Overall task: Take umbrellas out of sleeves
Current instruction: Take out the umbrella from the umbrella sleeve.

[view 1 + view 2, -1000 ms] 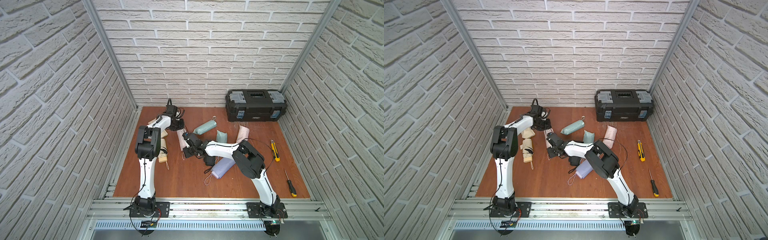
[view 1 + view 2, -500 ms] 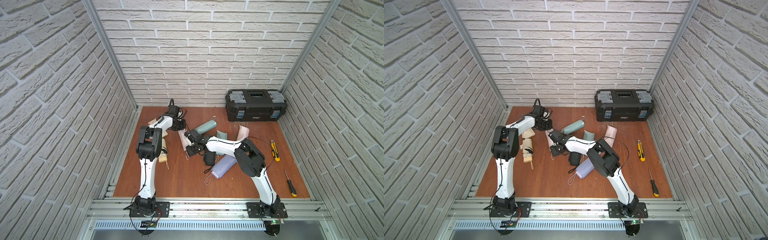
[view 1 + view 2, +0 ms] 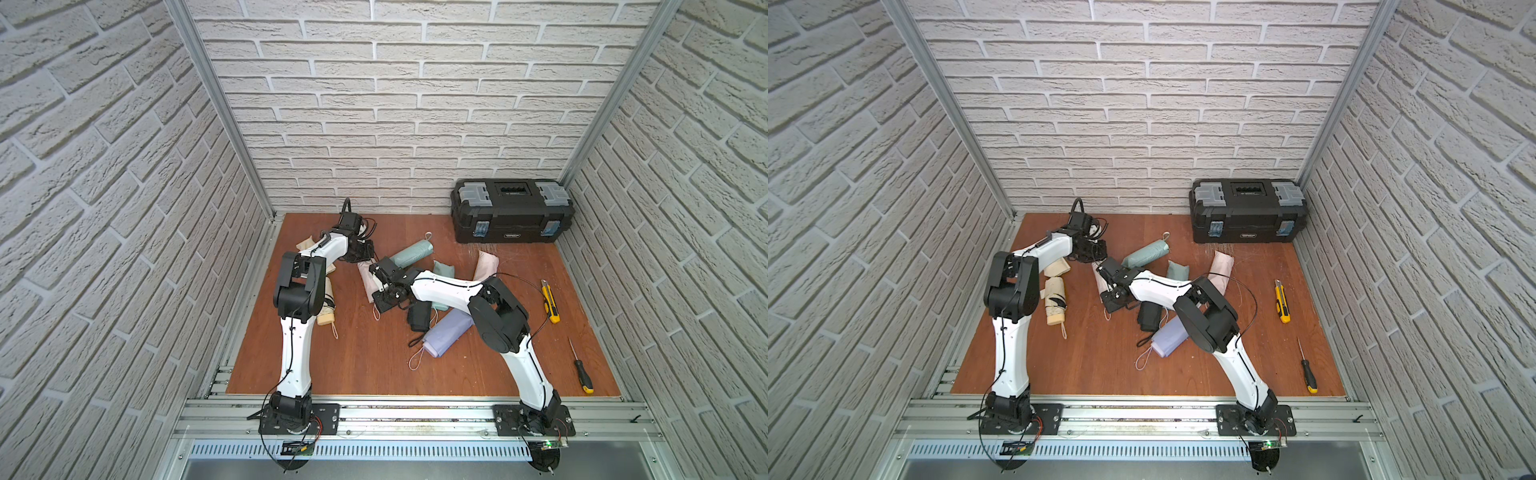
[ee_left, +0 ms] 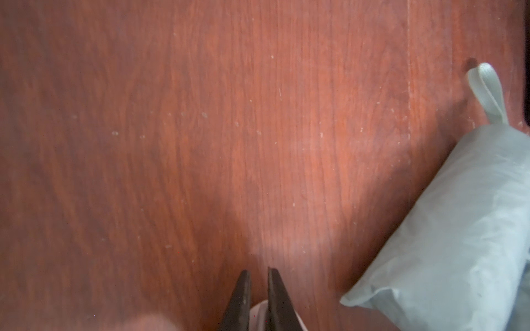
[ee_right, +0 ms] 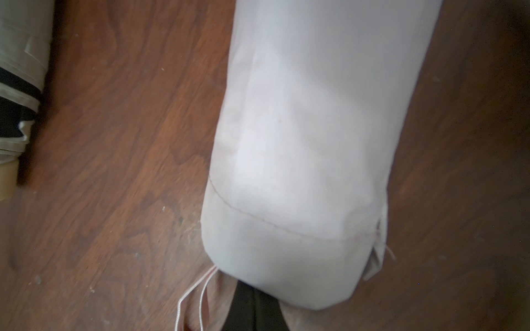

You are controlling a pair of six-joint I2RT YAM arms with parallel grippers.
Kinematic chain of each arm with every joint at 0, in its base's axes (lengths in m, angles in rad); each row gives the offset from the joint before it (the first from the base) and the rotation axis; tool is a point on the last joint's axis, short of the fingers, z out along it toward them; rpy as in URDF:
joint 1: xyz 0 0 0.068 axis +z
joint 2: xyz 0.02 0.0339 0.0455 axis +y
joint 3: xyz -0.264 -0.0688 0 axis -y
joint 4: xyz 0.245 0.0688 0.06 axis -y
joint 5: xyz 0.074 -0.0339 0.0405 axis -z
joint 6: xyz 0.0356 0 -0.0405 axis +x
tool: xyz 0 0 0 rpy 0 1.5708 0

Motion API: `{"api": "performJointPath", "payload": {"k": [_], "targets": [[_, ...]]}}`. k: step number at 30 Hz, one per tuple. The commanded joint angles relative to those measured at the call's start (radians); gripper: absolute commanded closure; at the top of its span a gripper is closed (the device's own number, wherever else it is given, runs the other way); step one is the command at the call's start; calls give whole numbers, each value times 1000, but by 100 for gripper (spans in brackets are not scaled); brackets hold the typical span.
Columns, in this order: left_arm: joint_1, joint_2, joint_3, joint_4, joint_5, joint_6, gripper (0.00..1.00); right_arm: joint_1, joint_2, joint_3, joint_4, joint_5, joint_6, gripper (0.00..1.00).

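Not much has changed since a second ago. The right gripper (image 5: pixel 252 298) stays clenched at the hem of the pink sleeve (image 3: pixel 368 279), left of centre, which crept slightly right. The left gripper (image 4: pixel 259 275) has its jaws parted a crack with pink cloth between them, can't tell if it's pinched.

Tips of right hand (image 5: pixel 253 298) under pink sleeve (image 5: pixel 301 143) hem

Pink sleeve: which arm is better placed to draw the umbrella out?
Right, probably. The right gripper is shut at the pink sleeve's hemmed open end, where the umbrella would exit. The left gripper sits at the far end, pink fabric between its fingers, suited to anchoring.
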Motion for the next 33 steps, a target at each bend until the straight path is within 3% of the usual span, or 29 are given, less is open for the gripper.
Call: {"api": "performJointPath", "payload": {"k": [1, 5, 11, 16, 20, 27, 33], "targets": [[-4, 12, 29, -180, 23, -5, 78, -35, -67, -71, 134, 67, -3, 97], [28, 12, 76, -199, 15, -6, 73, -31, -132, -164, 144, 62, 10, 96], [60, -61, 53, -199, 1, 1, 64, -23, -236, -277, 149, 47, 16, 83], [68, -160, -46, -148, -14, -18, 59, 12, -281, -278, 104, -24, -29, 62], [88, -230, -148, -58, 50, -81, 54, 53, -265, -242, 50, -12, -29, 47], [94, -296, -262, 0, 36, -113, 53, 63, -182, -151, -49, 138, 21, 46], [93, -282, -277, 11, 27, -113, 53, 64, -107, -69, -109, 145, 28, 41]]}}
